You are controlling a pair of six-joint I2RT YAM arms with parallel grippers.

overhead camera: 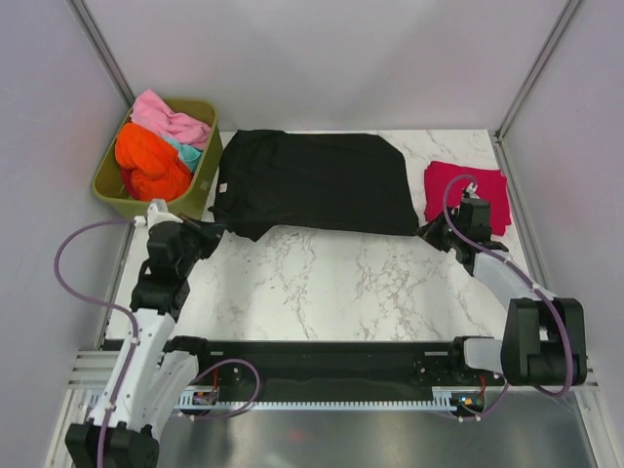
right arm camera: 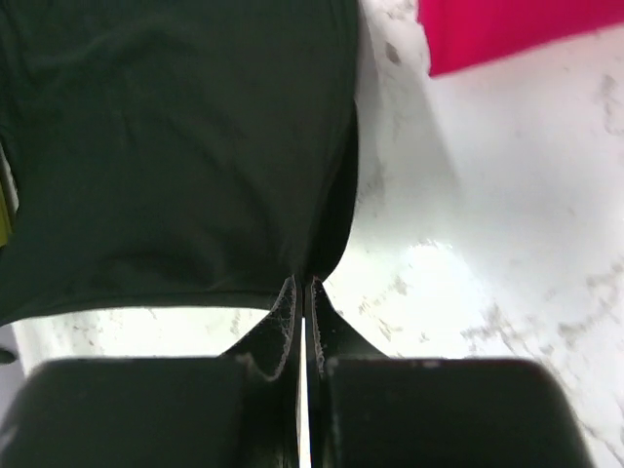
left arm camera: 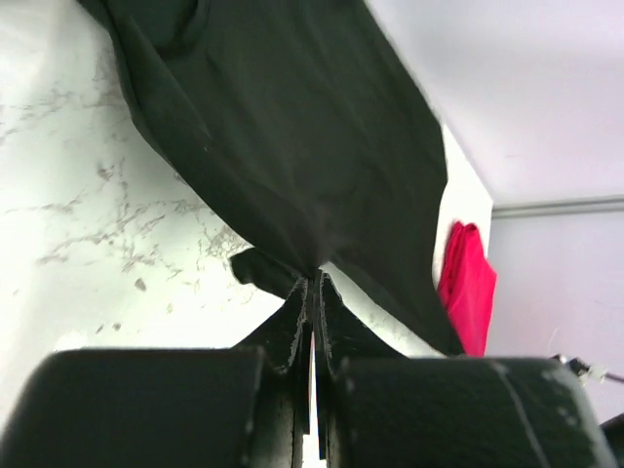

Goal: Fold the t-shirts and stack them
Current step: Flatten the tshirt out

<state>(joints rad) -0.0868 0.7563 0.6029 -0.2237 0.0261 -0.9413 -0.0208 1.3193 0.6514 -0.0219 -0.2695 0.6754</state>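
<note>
A black t-shirt (overhead camera: 312,182) lies spread across the far middle of the marble table. My left gripper (overhead camera: 216,232) is shut on its near left corner; the left wrist view shows the cloth (left arm camera: 283,146) pinched at the fingertips. My right gripper (overhead camera: 429,232) is shut on its near right corner, and the right wrist view shows the cloth (right arm camera: 175,146) held the same way. A folded crimson t-shirt (overhead camera: 468,195) lies at the far right, also in the left wrist view (left arm camera: 468,288) and the right wrist view (right arm camera: 507,29). Orange (overhead camera: 148,164), pink (overhead camera: 168,117) and teal (overhead camera: 188,153) shirts fill the tub.
An olive-green plastic tub (overhead camera: 200,190) stands at the far left corner, close to my left gripper. Grey walls enclose the table on three sides. Bare marble (overhead camera: 331,283) lies between the black shirt and the arm bases.
</note>
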